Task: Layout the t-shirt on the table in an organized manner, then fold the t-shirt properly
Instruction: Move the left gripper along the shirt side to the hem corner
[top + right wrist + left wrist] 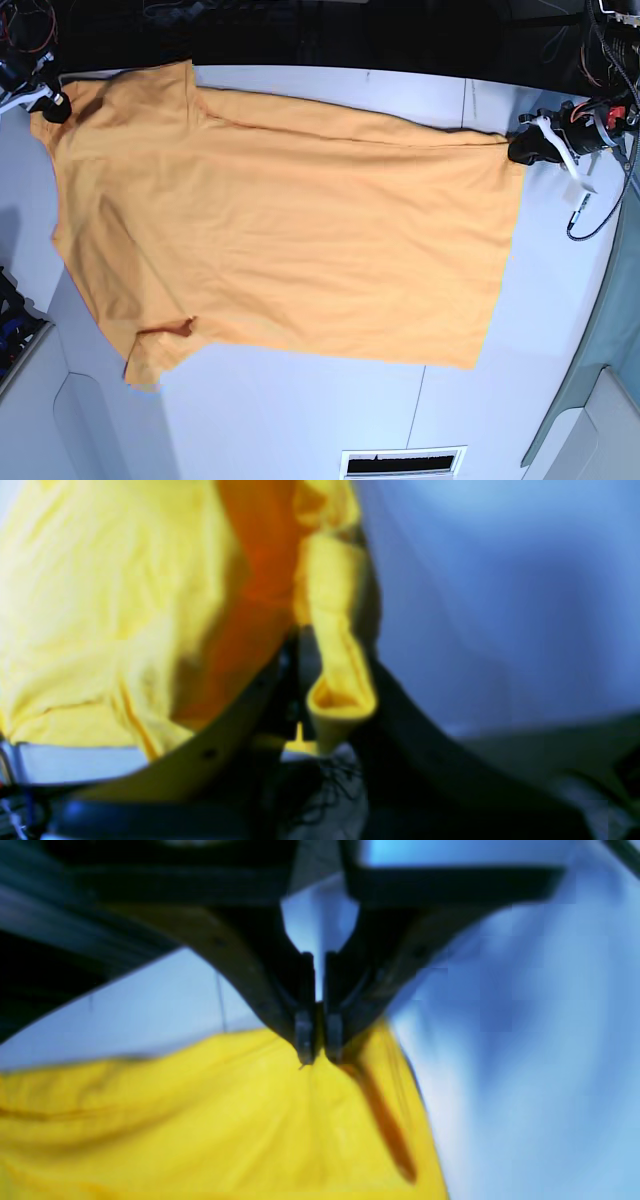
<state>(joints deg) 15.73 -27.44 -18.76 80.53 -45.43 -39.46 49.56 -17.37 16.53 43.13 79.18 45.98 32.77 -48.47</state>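
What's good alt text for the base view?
An orange-yellow t-shirt lies spread nearly flat across a white table, seen from above. The left tool pinches its corner at the picture's right, and the right tool grips its top-left corner.

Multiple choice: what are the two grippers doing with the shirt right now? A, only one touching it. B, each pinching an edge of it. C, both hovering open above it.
B: the left gripper and right gripper are each shut on an edge of the t-shirt.
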